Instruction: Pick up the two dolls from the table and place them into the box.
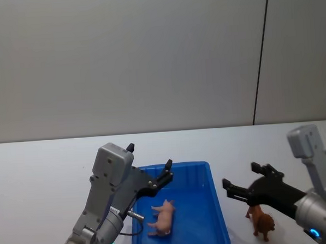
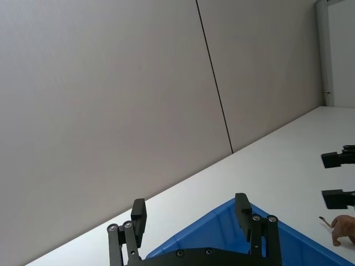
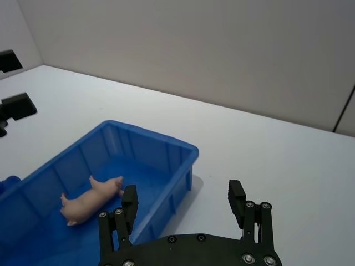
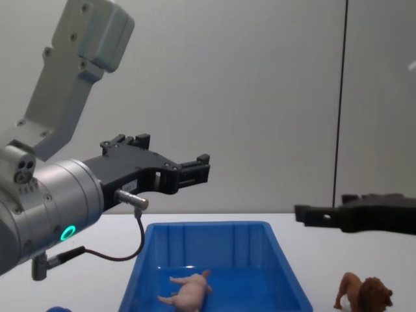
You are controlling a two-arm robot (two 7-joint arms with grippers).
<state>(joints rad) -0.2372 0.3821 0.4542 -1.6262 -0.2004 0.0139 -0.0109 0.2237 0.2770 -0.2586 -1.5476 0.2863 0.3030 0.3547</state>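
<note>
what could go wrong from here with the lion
The lion stands on the table close beside the blue bin, so the open right gripper above it could knock it over or clip the rim. The open left gripper hangs over the bin, where the pig lies, and may crowd the drop.

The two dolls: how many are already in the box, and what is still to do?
Done: the pig lies in the box. In hand: nothing; both grippers are open, the left gripper above the box, the right gripper over the lion. Left: the lion stands on the table beside the box, not yet picked up.
</note>
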